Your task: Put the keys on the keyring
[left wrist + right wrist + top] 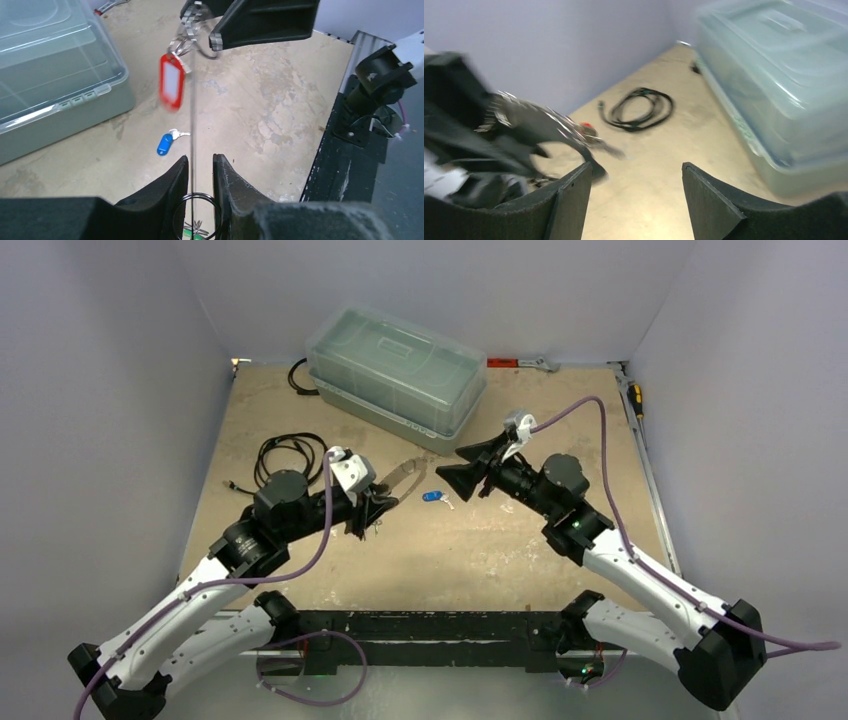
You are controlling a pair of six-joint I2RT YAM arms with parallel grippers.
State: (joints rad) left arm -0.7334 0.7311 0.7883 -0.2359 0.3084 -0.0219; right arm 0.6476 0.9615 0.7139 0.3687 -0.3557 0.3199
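Note:
My left gripper is shut on the keyring, a thin grey metal ring that sticks out toward the table's middle. In the left wrist view the keyring is edge-on between my nearly closed fingers. A red-tagged key and other metal keys hang at its far end. A small dark ring and a green tag show below the jaws. A blue-tagged key lies loose on the table, also in the left wrist view. My right gripper is open and empty beside the ring's far end.
A clear lidded plastic box stands at the back centre. A coiled black cable lies at the left, also in the right wrist view. A wrench and a screwdriver lie at the back right edge.

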